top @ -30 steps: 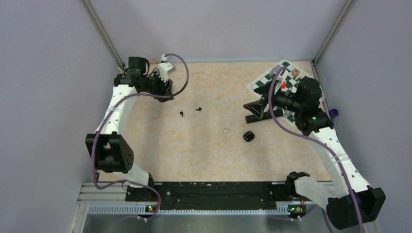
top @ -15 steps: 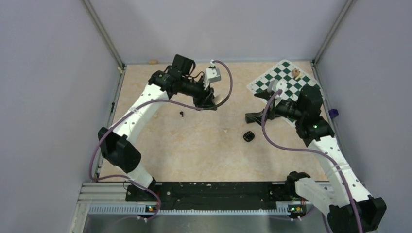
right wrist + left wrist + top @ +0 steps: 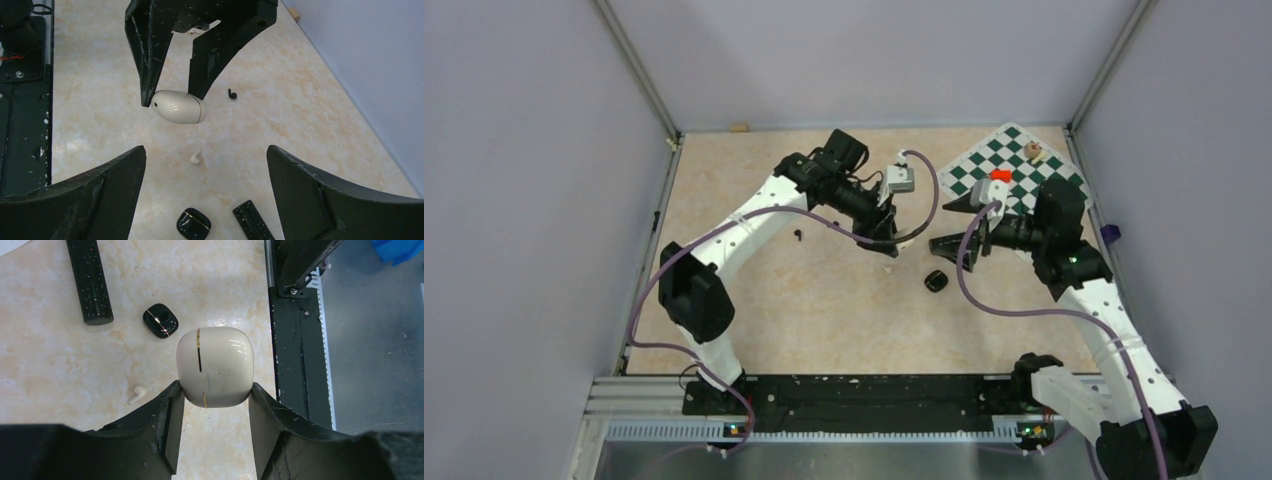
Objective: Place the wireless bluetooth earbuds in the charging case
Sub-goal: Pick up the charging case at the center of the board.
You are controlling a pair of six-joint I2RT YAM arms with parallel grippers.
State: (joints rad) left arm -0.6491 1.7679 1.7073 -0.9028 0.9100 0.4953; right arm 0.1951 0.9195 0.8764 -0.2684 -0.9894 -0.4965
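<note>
1. My left gripper (image 3: 215,390) is clamped on a glossy cream case (image 3: 215,360) with a thin gold seam, one finger pressed to each side (this is not the black case on the table).
2. From the right wrist camera I see that cream case held clear of the table (image 3: 300,115), lying on its side between the left fingers.
3. My right gripper (image 3: 206,150) stands wide apart with nothing in it, and it faces the left gripper across the middle of the table.
4. The other charging case (image 3: 936,281) lies on the table with its lid down, glossy black with a fine gold line. In the overhead view it sits just on the near side of the two grippers, closer to the right one, and neither touches it.
5. One black earbud (image 3: 798,235) lies on the table left of the left gripper, well apart from the black case.
6. A small cream bud (image 3: 195,157) lies on the table below the cream case, between it and the black case.
7. A speckled black rod (image 3: 90,280) lies with its end just beside the black case, not touching.
8. A checkered mat (image 3: 1014,140) covers the far right corner.
</note>
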